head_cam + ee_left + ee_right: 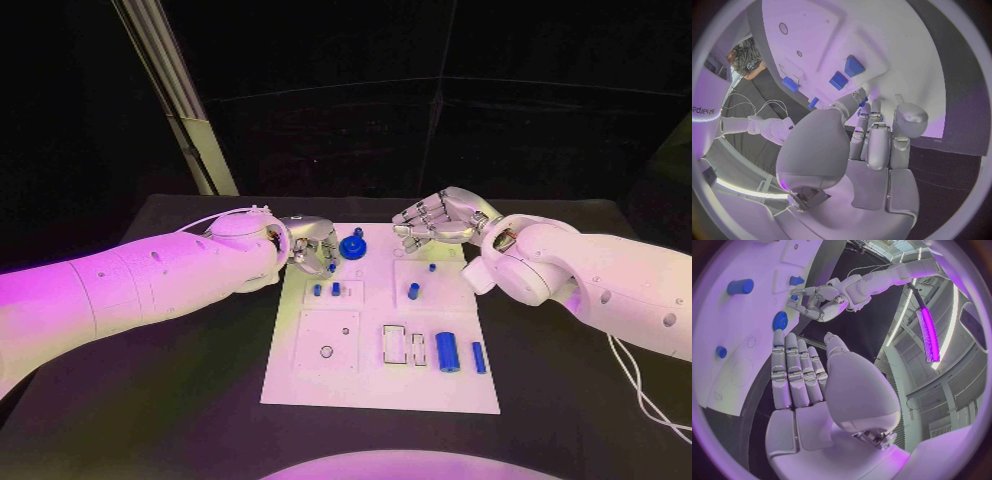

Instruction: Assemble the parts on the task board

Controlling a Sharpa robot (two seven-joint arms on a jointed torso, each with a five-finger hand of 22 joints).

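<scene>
A white rectangular task board (378, 385) lies flat in the middle of the black worktop, its long side running away from the robot. Small blue parts sit on it: a round gear-like piece (353, 245) near the far edge, short pegs (336, 289) standing in the middle rows, and two longer cylinders (449, 351) lying side by side toward the near right corner beside outlined slots (394, 343)

The white rectangular task board (378, 385) lies mid-counter (173, 400). At its far edge sits a blue gear-shaped part (353, 246), the left robot hand (309, 247) just left, the right robot hand (440, 219) right. Two blue cylinders (449, 353) lie near-right.
</scene>
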